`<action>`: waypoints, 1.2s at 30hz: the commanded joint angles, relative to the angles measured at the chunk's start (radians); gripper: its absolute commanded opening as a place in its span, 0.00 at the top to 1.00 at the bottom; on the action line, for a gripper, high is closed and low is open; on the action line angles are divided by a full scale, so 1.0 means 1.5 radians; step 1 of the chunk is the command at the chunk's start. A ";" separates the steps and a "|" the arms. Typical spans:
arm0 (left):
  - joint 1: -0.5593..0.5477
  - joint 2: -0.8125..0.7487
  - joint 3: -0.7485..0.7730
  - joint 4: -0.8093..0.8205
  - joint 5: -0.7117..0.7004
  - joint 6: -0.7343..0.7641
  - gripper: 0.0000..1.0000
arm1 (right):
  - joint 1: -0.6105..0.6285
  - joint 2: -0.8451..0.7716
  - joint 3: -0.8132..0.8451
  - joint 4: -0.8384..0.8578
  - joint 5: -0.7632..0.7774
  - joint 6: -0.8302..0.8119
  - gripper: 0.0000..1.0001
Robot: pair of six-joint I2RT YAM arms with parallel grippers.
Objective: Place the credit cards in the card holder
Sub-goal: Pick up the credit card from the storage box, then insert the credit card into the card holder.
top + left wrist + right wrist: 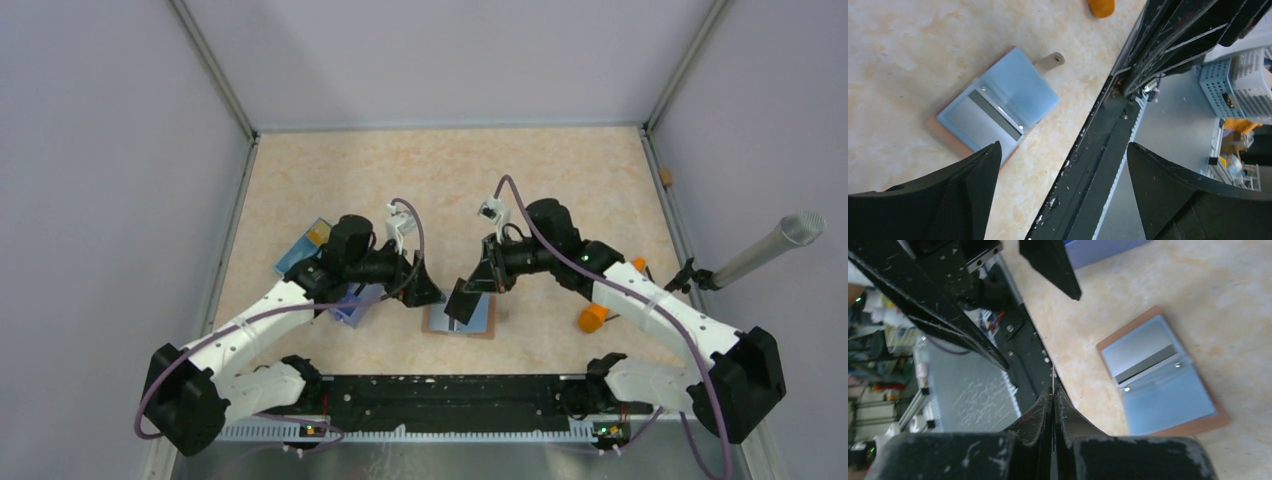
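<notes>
The card holder (485, 324) lies open on the table near the front, brown with light blue clear sleeves (1015, 90). A grey card with a dark stripe (979, 119) sits in one sleeve, also in the right wrist view (1143, 352). My right gripper (463, 303) hangs just over the holder's right part. Its jaws (1053, 390) are shut on a thin credit card seen edge-on as a pale sliver (1053, 377). My left gripper (425, 290) stands wide open and empty just left of the holder (1063, 146).
A blue divided box (335, 272) with something yellow (318, 235) in it lies under the left arm. An orange carrot-shaped object (594, 318) lies right of the holder. The black base rail (450, 395) runs along the near edge. A microphone (770, 245) juts in at right.
</notes>
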 commanded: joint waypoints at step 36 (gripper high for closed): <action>-0.089 0.211 -0.107 0.287 -0.131 -0.278 1.00 | 0.000 -0.035 -0.206 0.026 0.265 0.243 0.57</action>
